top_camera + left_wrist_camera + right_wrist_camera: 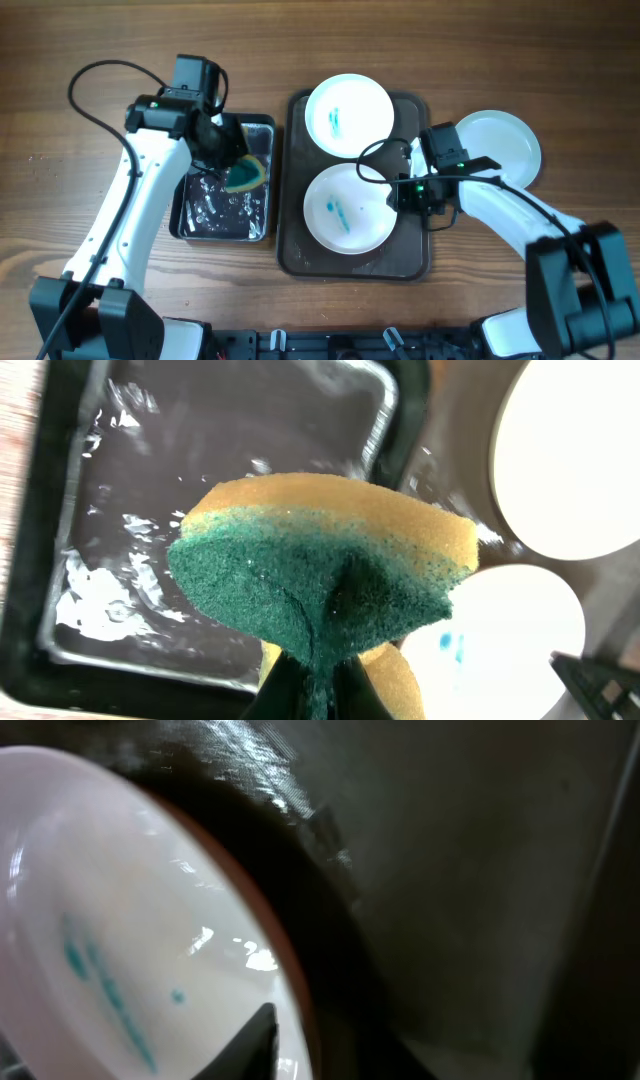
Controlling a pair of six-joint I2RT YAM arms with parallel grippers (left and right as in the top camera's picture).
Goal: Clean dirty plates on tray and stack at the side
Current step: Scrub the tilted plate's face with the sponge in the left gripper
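Note:
Two white plates lie on the dark brown tray (412,262). The far plate (348,112) and the near plate (345,210) each carry teal smears. My right gripper (402,190) is at the near plate's right rim. In the right wrist view one finger (255,1042) lies on the plate's (120,950) inner face with the rim running between the jaws, closing on it. A third plate (500,145) with no smear rests on the table to the right. My left gripper (318,675) is shut on a teal-and-yellow sponge (320,560), held above the black tray.
The smaller black tray (215,225) with a metallic rim holds shallow water and sits left of the brown tray. Black cables loop over the brown tray's right side (385,165). Bare wooden table surrounds both trays.

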